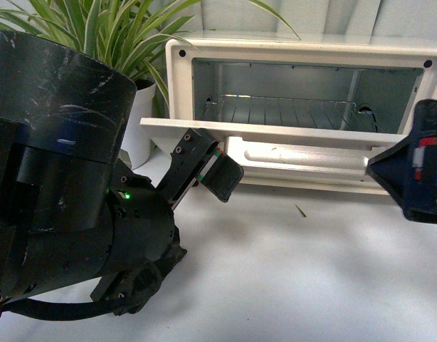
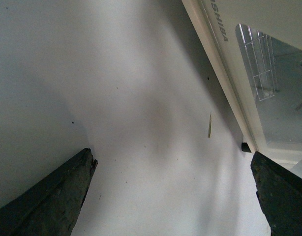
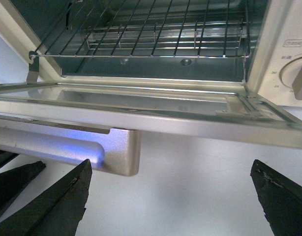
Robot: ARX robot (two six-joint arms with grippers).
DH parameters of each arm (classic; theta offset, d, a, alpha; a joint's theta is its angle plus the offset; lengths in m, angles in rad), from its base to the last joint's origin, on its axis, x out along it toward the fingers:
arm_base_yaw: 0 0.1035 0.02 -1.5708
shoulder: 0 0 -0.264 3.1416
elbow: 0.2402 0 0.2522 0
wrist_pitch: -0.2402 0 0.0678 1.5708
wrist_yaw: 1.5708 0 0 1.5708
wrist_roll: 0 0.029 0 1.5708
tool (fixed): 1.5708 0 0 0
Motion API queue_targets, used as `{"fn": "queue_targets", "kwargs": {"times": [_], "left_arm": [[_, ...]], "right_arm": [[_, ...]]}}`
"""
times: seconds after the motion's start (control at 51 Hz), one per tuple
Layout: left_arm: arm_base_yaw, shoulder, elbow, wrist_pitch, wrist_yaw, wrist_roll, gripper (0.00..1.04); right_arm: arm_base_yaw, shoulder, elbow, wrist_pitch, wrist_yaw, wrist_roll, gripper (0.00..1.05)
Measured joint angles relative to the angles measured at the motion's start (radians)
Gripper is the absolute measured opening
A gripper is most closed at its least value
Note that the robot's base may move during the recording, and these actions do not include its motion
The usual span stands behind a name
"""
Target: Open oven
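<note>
1. Front view: the oven [image 1: 304,53] is sitting at the back of the white table [image 1: 290,278], beside a spider plant [image 1: 112,28]. Its door [image 1: 275,132] is lying swung down, about level, and the wire rack [image 1: 290,110] is showing in the open cavity. The left gripper [image 1: 208,167] is hovering just beside the door's left front corner, below its edge. The right gripper [image 1: 411,167] is sitting close to the door's right end; from here I cannot tell how its fingers are standing. The opening is looking almost done.

2. Left wrist view: the left gripper [image 2: 171,155] is holding nothing, its fingers [image 2: 52,196] standing wide apart over bare table [image 2: 116,73]. The oven [image 2: 216,29] is running along one side, its lettered door edge above a black foot [image 2: 245,146]. A leaf scrap [image 2: 209,125] is lying near it.

3. Right wrist view: the right gripper [image 3: 170,164] is also spread wide and empty, sitting lower than the door [image 3: 156,115] and its bar handle [image 3: 67,145]. A knob [image 3: 301,81] is showing beside the cavity.

4. Risk: both grippers are waiting under the door's level. Lifting straight up would likely be catching its edge or handle and swinging it shut, or shoving the light oven backwards.
</note>
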Motion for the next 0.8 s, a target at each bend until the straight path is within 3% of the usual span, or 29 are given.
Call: {"fn": "queue_targets", "kwargs": {"times": [0.353, 0.804], "left_arm": [[0.011, -0.019, -0.006, -0.041, -0.02, 0.075, 0.98], [0.015, -0.036, -0.021, -0.086, -0.1, 0.303, 0.98]], "right_arm": [[-0.055, -0.172, -0.029, -0.031, -0.007, 0.081, 0.95], [-0.114, -0.192, -0.045, -0.034, -0.018, 0.121, 0.95]]}}
